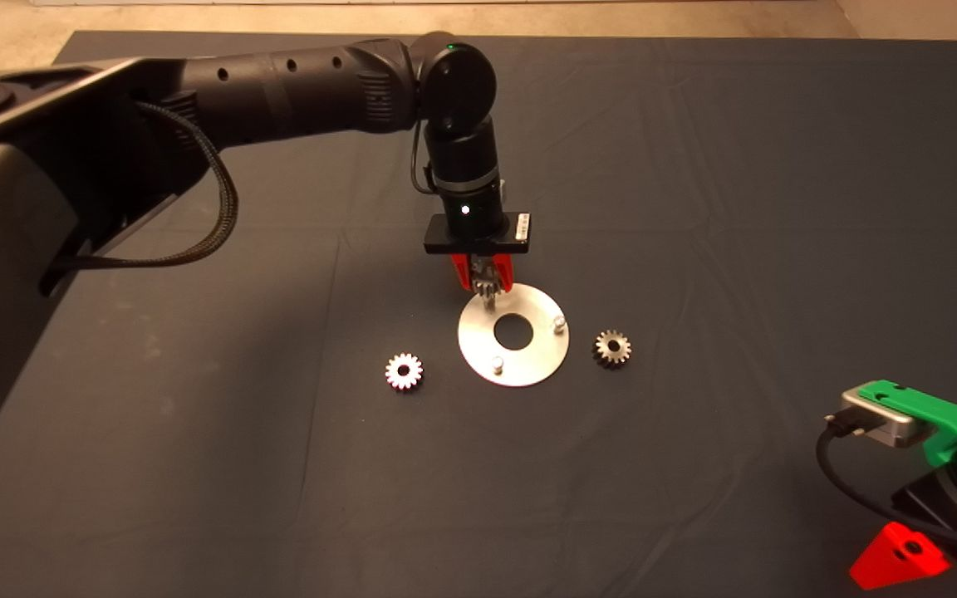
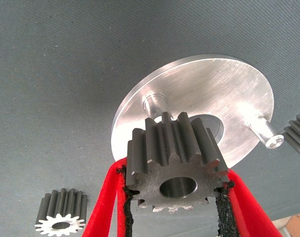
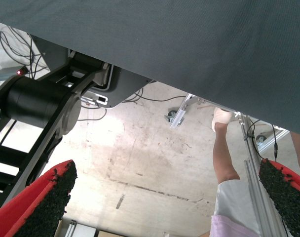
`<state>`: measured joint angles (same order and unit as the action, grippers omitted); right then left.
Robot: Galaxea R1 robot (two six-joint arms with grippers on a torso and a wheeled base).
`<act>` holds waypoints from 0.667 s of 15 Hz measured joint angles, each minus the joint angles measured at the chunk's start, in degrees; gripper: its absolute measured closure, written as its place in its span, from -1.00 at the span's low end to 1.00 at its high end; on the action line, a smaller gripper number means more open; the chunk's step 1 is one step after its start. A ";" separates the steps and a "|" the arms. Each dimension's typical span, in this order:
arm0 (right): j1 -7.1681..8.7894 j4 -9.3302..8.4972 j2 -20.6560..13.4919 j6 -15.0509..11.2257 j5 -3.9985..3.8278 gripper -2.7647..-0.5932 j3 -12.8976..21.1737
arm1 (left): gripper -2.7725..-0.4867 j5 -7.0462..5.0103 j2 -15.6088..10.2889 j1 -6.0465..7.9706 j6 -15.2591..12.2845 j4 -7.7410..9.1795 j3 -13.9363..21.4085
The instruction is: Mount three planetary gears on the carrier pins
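Observation:
My left gripper (image 1: 484, 285) is shut on one planetary gear (image 2: 175, 159), a dark-toothed steel gear with a round bore, gripped by its sides between the red fingers (image 2: 106, 207). It hangs just above the far-left part of the shiny round disc (image 1: 528, 370). The nearest carrier pin (image 2: 152, 102) stands bare just beyond the held gear. Two other pins (image 1: 559, 322) (image 1: 496, 363) are also bare. A second gear (image 1: 404, 371) lies on the mat left of the disc, and a third gear (image 1: 611, 349) lies to its right. My right gripper (image 3: 165, 197) is open and parked at the lower right.
The dark mat (image 1: 694, 166) has creases around the disc. The left arm (image 1: 279, 83) reaches in across the upper left. The right wrist view shows the mat's edge, the floor, a robot base (image 3: 41, 103) and a person's leg (image 3: 224, 163).

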<state>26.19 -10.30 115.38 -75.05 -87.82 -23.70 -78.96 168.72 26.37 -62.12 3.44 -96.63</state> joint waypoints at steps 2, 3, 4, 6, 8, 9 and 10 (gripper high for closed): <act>0.00 0.00 0.00 0.00 -0.01 -0.99 0.00 | 0.72 0.65 0.00 -0.02 0.02 0.00 0.00; 0.00 0.00 0.00 0.00 0.00 -0.99 0.00 | 0.72 0.94 0.00 -0.11 0.05 -0.02 0.00; 0.00 0.00 0.00 0.00 -0.02 -0.99 0.00 | 0.72 1.07 0.00 -0.39 0.06 -0.02 0.00; 0.00 0.00 0.00 0.00 0.00 -0.99 0.00 | 0.72 1.10 0.00 -1.76 0.27 -0.05 -0.02; 0.00 0.00 0.00 0.00 0.01 -0.99 0.00 | 0.72 1.08 -0.02 -2.04 0.45 -0.11 -0.13; 0.00 0.00 0.00 0.00 0.00 -0.99 0.00 | 0.72 1.07 -0.02 -2.04 0.46 -0.11 -0.13; 0.00 0.00 0.00 0.00 0.00 -0.99 0.00 | 0.72 1.04 -0.02 -2.04 0.46 -0.17 -0.13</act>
<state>26.19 -10.30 115.38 -75.05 -87.82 -23.70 -77.92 168.69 24.33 -61.66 3.27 -96.77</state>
